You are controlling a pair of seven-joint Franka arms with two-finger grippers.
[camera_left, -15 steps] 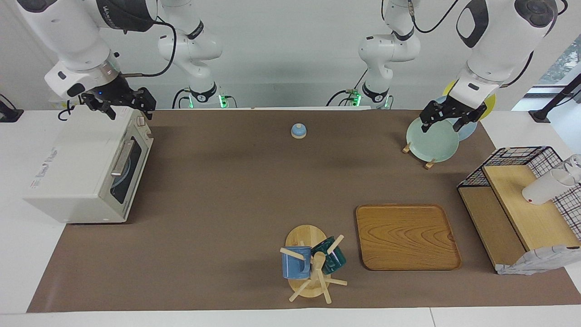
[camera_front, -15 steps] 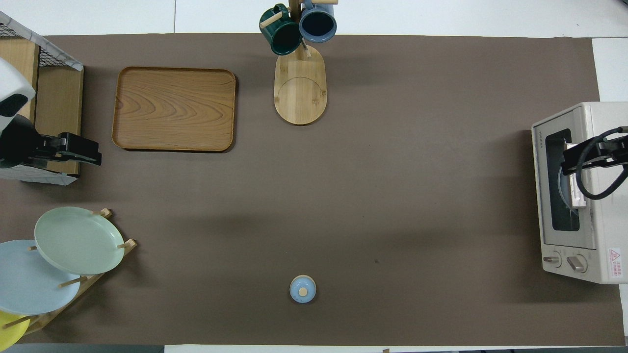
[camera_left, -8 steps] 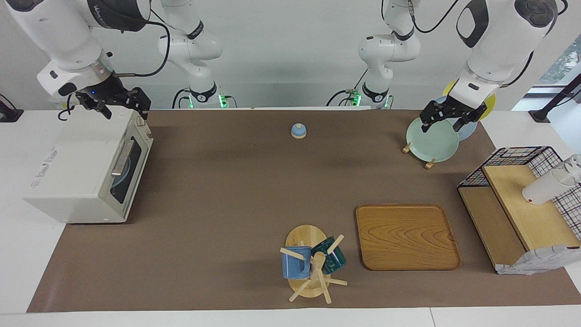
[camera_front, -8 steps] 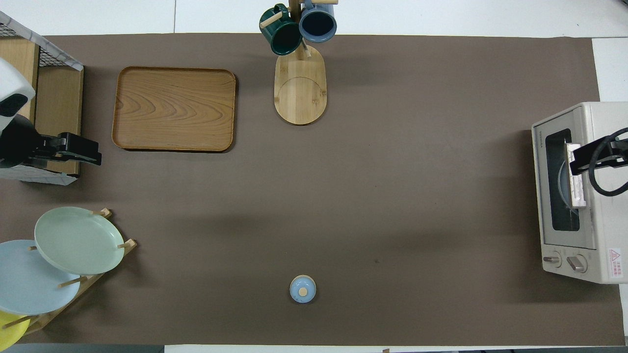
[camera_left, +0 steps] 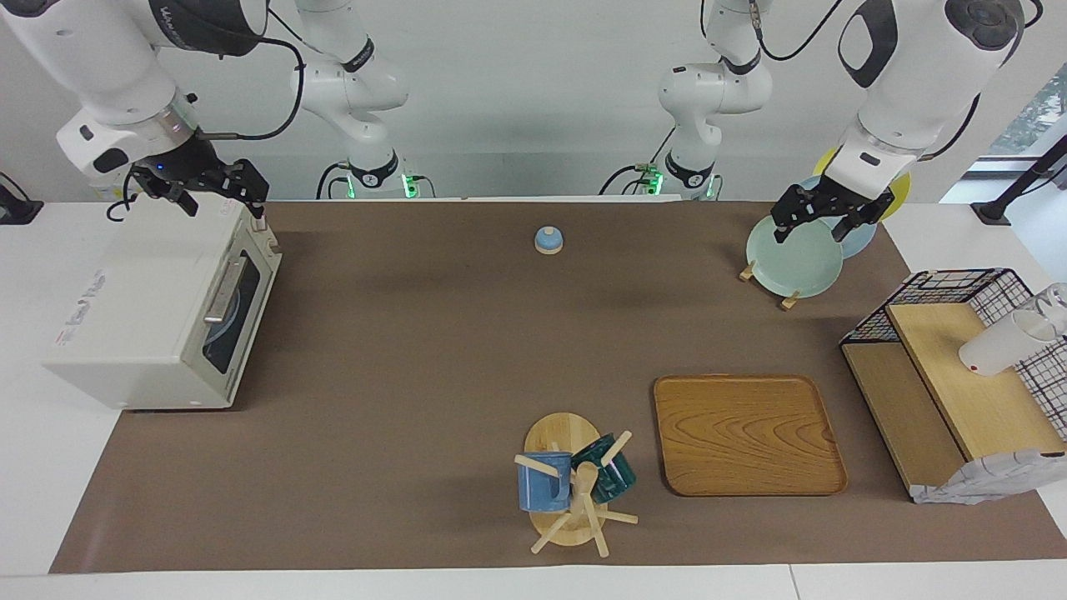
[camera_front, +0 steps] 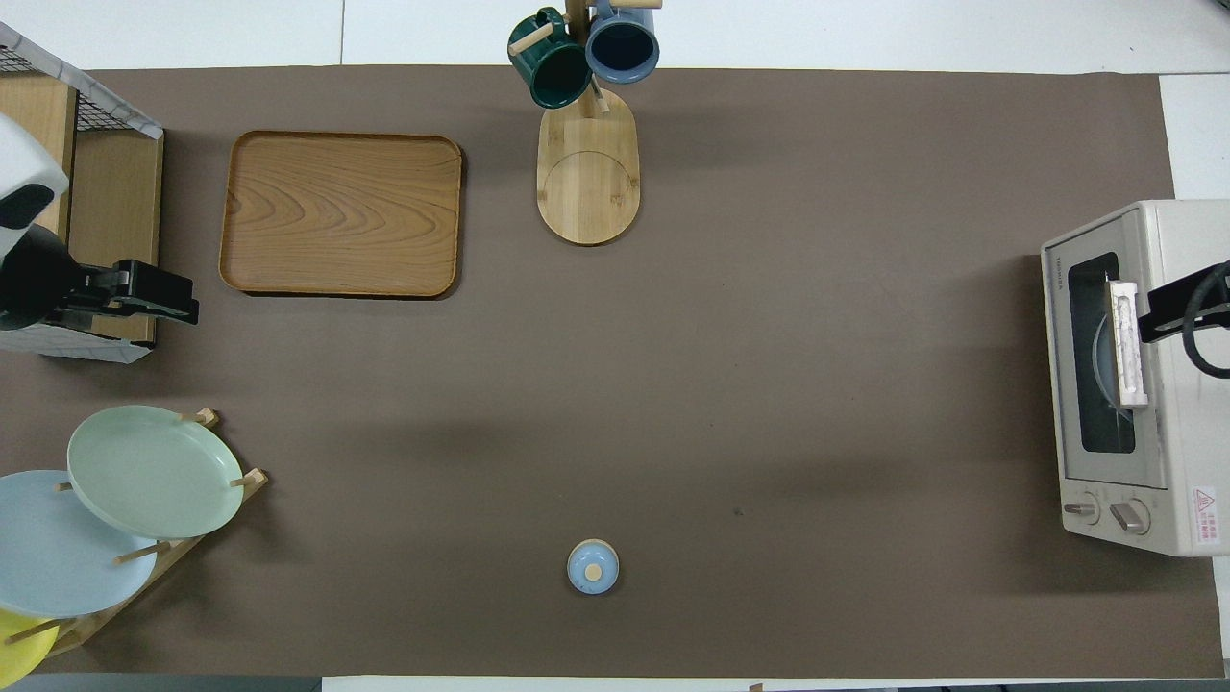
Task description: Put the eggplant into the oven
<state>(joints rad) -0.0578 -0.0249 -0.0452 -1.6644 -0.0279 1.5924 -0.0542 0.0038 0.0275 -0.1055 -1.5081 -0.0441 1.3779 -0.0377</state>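
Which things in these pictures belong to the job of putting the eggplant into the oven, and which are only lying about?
For the job:
oven, door shut
right gripper, above the oven
eggplant: not in sight; a round plate shows through the door glass

Lying about:
wooden tray
mug stand
plate rack, beside the waiting left gripper
small blue lid
wire shelf

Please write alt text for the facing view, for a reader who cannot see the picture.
A cream-white oven with its door closed stands at the right arm's end of a brown table mat, and the right end effector hangs over its top. The left end effector waits beside a rack of plates. No eggplant is visible.
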